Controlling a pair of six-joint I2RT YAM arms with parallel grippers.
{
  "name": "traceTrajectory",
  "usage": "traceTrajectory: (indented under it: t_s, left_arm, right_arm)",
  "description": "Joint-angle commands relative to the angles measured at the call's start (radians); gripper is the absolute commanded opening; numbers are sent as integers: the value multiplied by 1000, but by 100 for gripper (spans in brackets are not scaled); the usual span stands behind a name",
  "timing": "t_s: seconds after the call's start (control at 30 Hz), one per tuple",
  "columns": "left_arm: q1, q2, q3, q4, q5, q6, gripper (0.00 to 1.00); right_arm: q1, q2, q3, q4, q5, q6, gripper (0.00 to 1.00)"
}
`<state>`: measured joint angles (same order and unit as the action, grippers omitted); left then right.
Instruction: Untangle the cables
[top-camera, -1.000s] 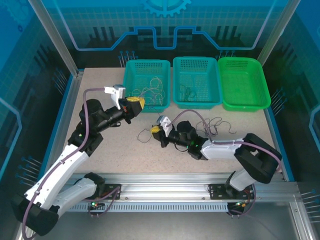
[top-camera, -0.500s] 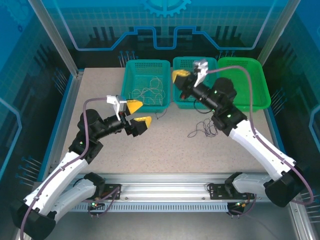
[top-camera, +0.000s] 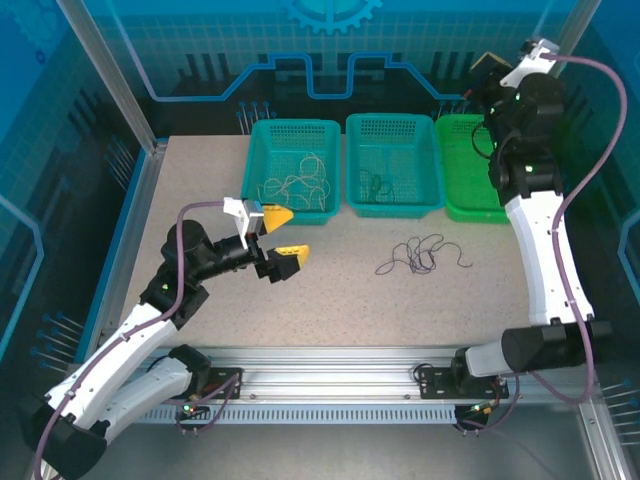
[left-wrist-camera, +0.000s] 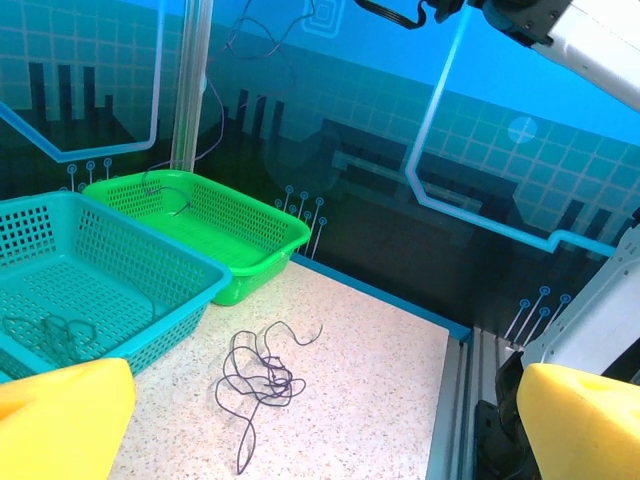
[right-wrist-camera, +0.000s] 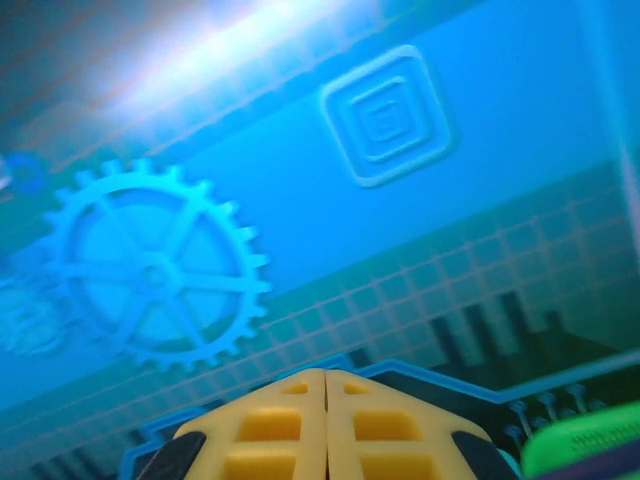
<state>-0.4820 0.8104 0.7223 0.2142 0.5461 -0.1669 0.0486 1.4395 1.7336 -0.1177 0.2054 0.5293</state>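
Cables (top-camera: 420, 255) in a dark tangle are seen on the table (top-camera: 200, 190), well ahead of the left gripper (top-camera: 287, 235), whose jaws are spread wide with nothing between them; further strands are laid in the two teal baskets (top-camera: 293, 124) beyond those jaws; a green basket (top-camera: 470, 212) is set beneath the right gripper (top-camera: 486, 66), held high, jaws pressed together; whether a strand is pinched cannot be told.
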Motion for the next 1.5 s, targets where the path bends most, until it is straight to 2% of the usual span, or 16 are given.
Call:
traceTrajectory:
  t_s: [0.0, 0.17, 0.23, 0.3, 0.37, 0.53, 0.67, 0.83, 0.97, 1.07, 1.17, 1.23, 1.3, 1.33, 1.4, 1.47]
  left_arm:
    - [-7, 3, -9, 6, -21, 36, 99]
    - [-7, 14, -15, 21, -32, 29, 99]
    - [-7, 19, -20, 31, -34, 24, 99]
    - [-7, 24, -20, 32, -35, 21, 99]
    - [-9, 29, -19, 33, -29, 16, 99]
    - [-10, 36, -16, 37, -24, 5, 99]
    - [-10, 38, -17, 39, -28, -3, 99]
    - [-15, 39, -17, 40, -28, -12, 99]
    - [-19, 39, -17, 36, -30, -17, 99]
    - [-24, 36, -15, 15, -39, -19, 99]
    - [-28, 32, -18, 2, -50, -15, 99]
    - [-32, 31, -17, -5, -55, -11, 99]
    - [-33, 36, -18, -7, -60, -8, 99]
    - [-34, 42, -17, -8, -60, -7, 99]
    - [-37, 55, -14, -7, -58, -5, 99]
    - [-43, 70, -9, -10, -60, -2, 99]
  right_arm:
    - [-26, 53, 86, -152, 162, 90, 0]
    - [-40, 89, 68, -347, 276, 280, 0]
    - [-24, 49, -24, -290, 257, 241, 0]
    - [-22, 5, -132, -270, 272, 336, 0]
    - [-31, -29, -233, -222, 261, 368, 0]
    - [-41, -56, -358, -232, 259, 410, 0]
    - [-75, -45, -446, -185, 202, 421, 0]
    - [-158, 74, -438, -126, 59, 398, 0]
    - [-221, 230, -315, -80, -79, 306, 1]
    - [-246, 344, -174, -132, -112, 246, 5]
    - [-234, 407, -107, -146, -56, 167, 15]
    - [-229, 412, -96, -166, -43, 154, 30]
    - [-225, 415, -76, -213, -38, 142, 48]
    - [-225, 415, -72, -233, -38, 135, 53]
    - [-229, 405, -82, -254, -58, 124, 57]
    - [-236, 377, -116, -247, -89, 118, 57]
